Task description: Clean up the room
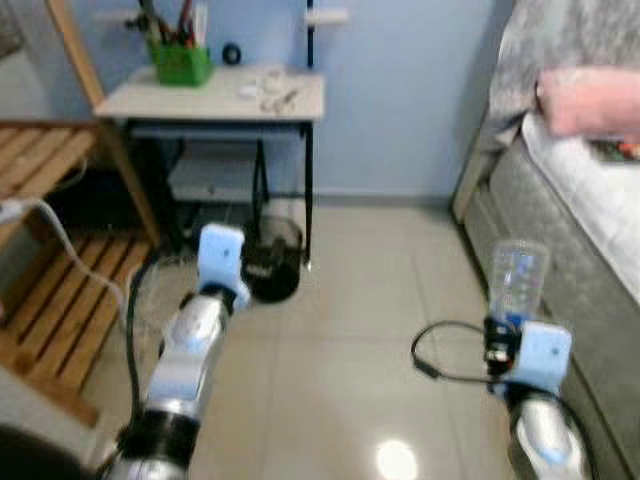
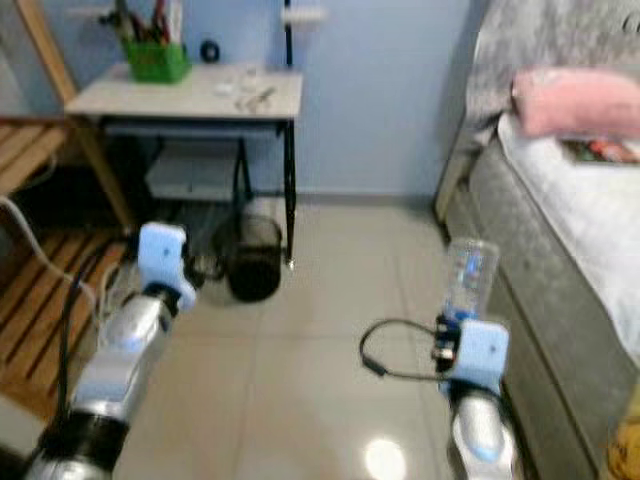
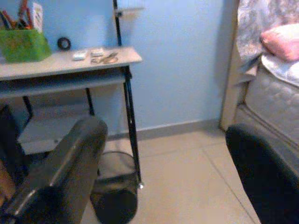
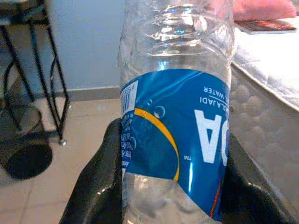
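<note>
Right wrist view: right tool clamps the empty bottle at its label (light, crushable, slick); left tool open, empty.

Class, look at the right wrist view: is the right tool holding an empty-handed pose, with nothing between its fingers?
No: the right tool is shut on a clear plastic bottle with a blue label, held between its black fingers.

bottle label, inverted "WATER"
</note>
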{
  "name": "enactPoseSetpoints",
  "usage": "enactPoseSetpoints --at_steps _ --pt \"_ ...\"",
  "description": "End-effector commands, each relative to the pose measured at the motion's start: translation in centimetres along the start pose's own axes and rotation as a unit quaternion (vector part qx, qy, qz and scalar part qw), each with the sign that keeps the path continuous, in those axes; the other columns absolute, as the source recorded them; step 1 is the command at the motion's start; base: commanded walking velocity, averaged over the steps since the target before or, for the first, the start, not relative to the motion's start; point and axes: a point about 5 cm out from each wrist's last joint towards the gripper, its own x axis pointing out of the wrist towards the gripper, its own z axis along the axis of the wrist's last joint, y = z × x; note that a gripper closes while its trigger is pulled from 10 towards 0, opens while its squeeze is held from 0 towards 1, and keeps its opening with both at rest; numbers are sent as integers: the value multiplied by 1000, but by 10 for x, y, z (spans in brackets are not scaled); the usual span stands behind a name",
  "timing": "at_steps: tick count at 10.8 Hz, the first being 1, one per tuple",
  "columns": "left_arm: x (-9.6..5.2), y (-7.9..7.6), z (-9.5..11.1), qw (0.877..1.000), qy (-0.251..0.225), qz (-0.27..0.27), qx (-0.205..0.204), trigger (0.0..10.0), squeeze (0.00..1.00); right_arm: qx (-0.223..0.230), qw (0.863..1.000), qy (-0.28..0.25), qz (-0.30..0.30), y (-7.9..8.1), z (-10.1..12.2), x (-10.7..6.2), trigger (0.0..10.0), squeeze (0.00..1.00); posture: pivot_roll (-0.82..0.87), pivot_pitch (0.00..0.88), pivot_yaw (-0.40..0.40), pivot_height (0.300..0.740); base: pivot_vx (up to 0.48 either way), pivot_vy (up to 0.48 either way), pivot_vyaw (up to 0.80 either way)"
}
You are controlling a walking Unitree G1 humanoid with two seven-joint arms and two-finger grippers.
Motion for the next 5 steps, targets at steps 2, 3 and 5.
enactPoseSetpoints --at_steps 2,3,5 --pt "2 3 3 1000 -4 2 3 10000 0 1 1000 -17 0 3 6 3 10000 306 2 0 36 736 480 0 0" --pt "2 4 2 1000 -3 2 4 10000 0 3 1000 -16 0 4 5 2 10000 306 4 0 37 736 480 0 0" --pt "0 10 2 1000 -3 13 0 10000 0 4 1000 -10 3 6 0 1 10000 306 15 0 34 736 480 0 0"
